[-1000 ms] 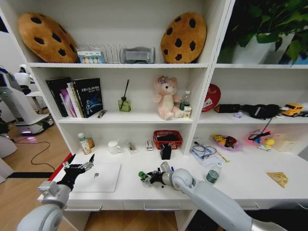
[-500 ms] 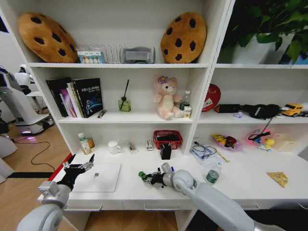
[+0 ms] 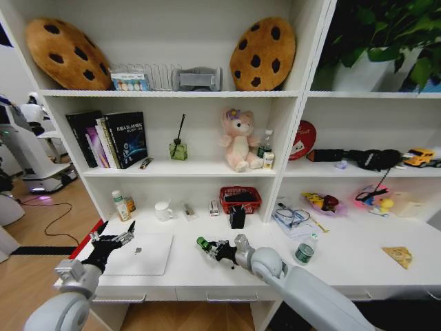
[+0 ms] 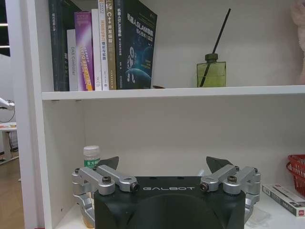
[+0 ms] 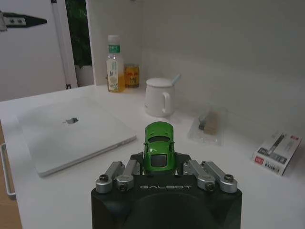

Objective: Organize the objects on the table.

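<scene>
My right gripper (image 3: 212, 248) is shut on the tiny green toy car (image 3: 202, 243) and holds it just above the middle of the white table (image 3: 193, 274). In the right wrist view the car (image 5: 158, 143) sits nose-out between the closed fingers of that gripper (image 5: 159, 164). The silver laptop (image 3: 141, 254) lies closed to the left of it, also seen as laptop (image 5: 76, 133). My left gripper (image 3: 114, 238) hovers open over the laptop's left edge; in the left wrist view the gripper (image 4: 163, 164) is empty. A small green can (image 3: 303, 253) and a yellow wedge (image 3: 398, 256) rest on the table's right side.
Along the back of the table stand a bottle (image 3: 120, 205), a white mug (image 3: 163, 211), a small box (image 5: 277, 152), a black holder (image 3: 237, 216) and a red basket (image 3: 240, 199). Shelves with books (image 4: 105, 45) and a pink teddy bear (image 3: 238, 140) rise behind.
My right gripper has lifted the green car a little, straight up from the table. The left arm has not moved.
</scene>
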